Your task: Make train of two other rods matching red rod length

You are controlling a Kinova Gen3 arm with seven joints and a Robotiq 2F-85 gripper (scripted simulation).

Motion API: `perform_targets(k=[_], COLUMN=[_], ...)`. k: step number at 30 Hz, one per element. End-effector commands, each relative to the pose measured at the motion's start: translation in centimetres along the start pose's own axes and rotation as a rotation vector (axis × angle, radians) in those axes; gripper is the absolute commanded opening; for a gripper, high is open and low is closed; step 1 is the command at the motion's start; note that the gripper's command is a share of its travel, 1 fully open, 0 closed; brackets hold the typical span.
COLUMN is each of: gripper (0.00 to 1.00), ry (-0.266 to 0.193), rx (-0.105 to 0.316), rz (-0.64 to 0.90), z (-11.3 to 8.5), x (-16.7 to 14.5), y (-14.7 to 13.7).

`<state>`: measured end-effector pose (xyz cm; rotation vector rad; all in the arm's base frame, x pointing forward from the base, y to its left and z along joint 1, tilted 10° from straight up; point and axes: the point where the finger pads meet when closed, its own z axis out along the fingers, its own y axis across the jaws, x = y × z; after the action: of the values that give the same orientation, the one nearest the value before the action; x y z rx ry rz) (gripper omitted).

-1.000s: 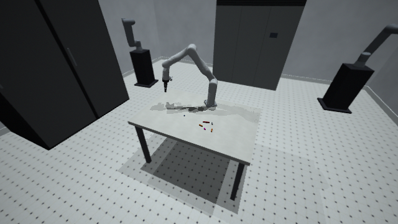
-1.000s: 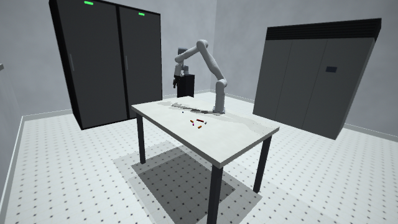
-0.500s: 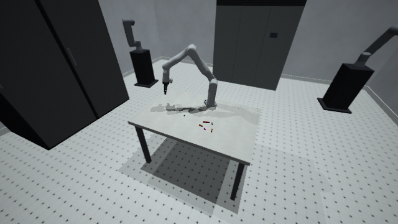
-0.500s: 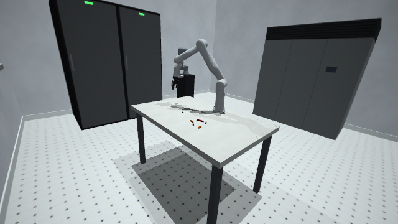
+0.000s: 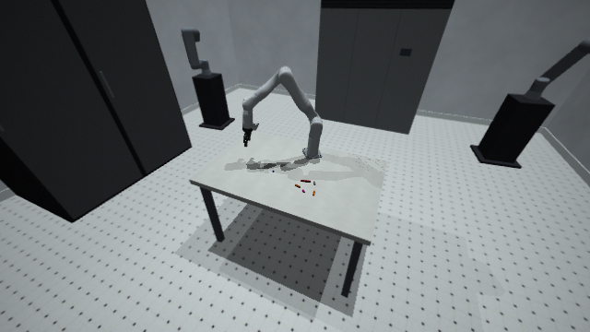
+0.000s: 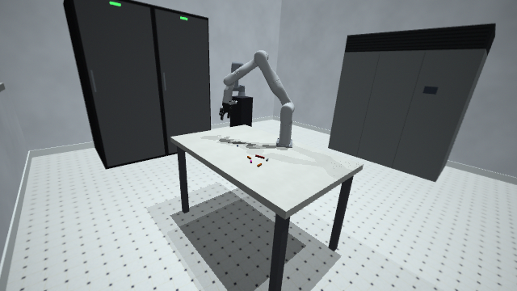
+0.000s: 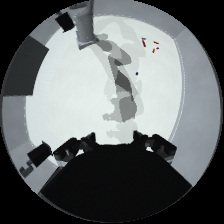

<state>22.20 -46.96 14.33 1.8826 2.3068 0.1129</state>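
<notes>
A: Top view, what is listed?

B: A table is recorded, with small rods grouped near its middle. The red rod is seen as a short dark-red bar, its long axis lying roughly left to right. Two orange rods, a magenta rod and a grey rod are noted close by, none touching it. A blue rod is set well apart, towards the arm's shadow.

A: Exterior view?

B: The gripper is held high above the table's far corner, well apart from every rod. Its fingers are spread wide, with nothing between them.

A: Wrist view?

B: The rods are shown tiny at the upper right; the red rod is the longest mark. The fingertips are seen parted.
</notes>
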Motion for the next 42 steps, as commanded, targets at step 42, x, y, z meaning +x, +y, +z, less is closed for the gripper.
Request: perform_targets(k=[42], gripper=[1.0], ry=[0.069], rx=[-0.003], rz=[0.465], z=[2.9], x=[19.0], y=[18.8])
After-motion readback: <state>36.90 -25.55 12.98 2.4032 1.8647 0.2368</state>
